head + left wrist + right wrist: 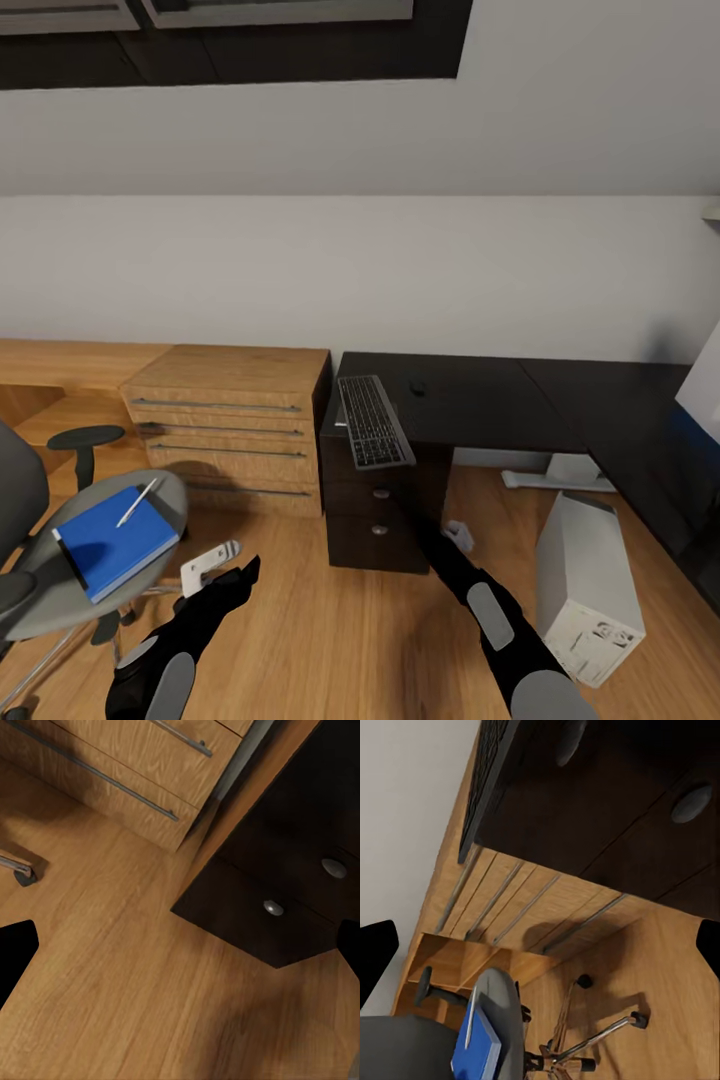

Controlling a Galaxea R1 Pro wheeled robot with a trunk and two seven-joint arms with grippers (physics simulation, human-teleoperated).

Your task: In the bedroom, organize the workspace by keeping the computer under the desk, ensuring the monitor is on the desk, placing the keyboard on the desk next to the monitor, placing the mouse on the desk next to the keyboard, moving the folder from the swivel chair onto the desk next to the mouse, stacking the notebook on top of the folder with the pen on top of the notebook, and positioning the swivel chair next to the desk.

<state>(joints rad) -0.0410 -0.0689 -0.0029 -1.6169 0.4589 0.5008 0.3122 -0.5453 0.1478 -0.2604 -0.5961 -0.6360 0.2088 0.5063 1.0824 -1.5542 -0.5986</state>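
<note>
The swivel chair (60, 590) stands at the left, its grey seat also in the right wrist view (506, 1020). The blue folder (115, 545) lies on the seat with the pen (137, 502) on top. A dark strip along the folder's edge may be the notebook; I cannot tell. The keyboard (373, 422) overhangs the front of the black desk (480, 400), with the mouse (417, 389) to the right of its far end. The computer (585, 590) leans on the floor at the right. The monitor is out of view. My left gripper (212, 565) (181, 949) and right gripper (458, 535) (541, 949) hang open and empty above the floor.
A light wooden drawer unit (230, 420) with bar handles stands against the desk's left end. The desk's drawers with round knobs (274, 907) face me. A pale panel (705, 385) shows at the right edge. Something white (555, 475) sits on the floor under the desk.
</note>
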